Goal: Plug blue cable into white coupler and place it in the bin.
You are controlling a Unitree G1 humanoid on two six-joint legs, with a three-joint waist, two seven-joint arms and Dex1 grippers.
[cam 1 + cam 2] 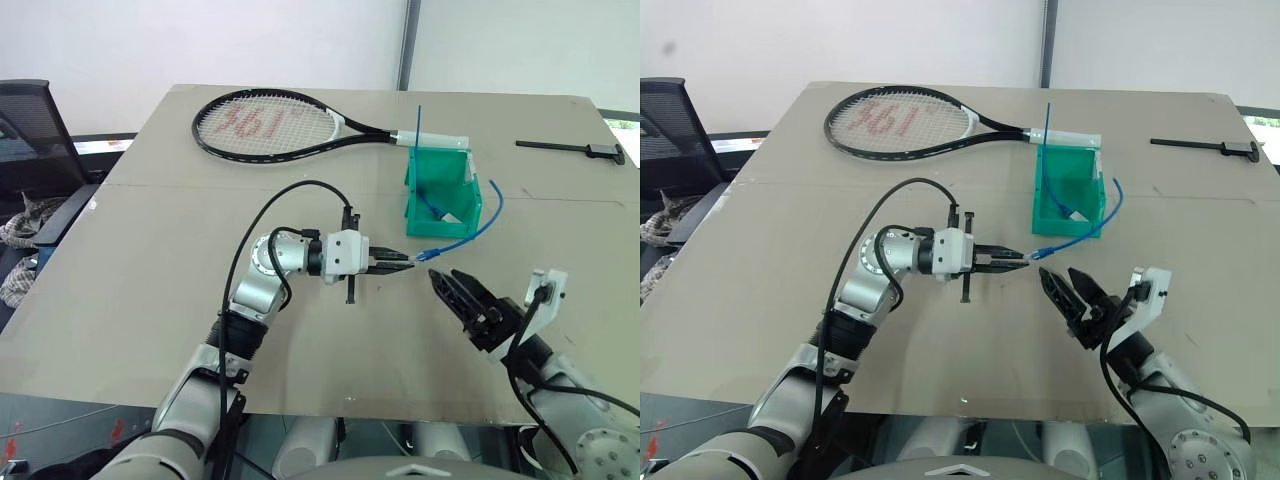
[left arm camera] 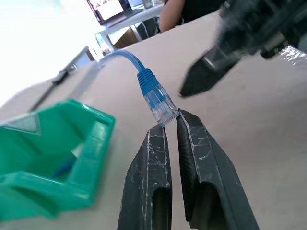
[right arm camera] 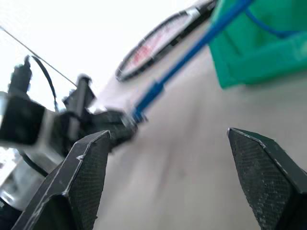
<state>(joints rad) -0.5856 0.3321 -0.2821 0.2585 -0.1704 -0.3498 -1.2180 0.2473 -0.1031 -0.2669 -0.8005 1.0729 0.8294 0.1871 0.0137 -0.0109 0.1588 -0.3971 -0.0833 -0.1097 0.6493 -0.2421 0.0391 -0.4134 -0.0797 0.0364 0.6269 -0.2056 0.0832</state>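
My left gripper is shut on the clear plug at one end of the blue cable, holding it well above the table. From the plug the cable curves past the front right of the green bin and ends free in the air. A small white shape lies in the bin; I cannot tell whether it is the white coupler. My right gripper stands open close to the plug, its fingertips pointing toward it with nothing between them.
A tennis racket lies across the far side of the table, its handle behind the bin. A thin blue rod sticks up at the bin's back. A black tool lies far right and a black chair stands at the left.
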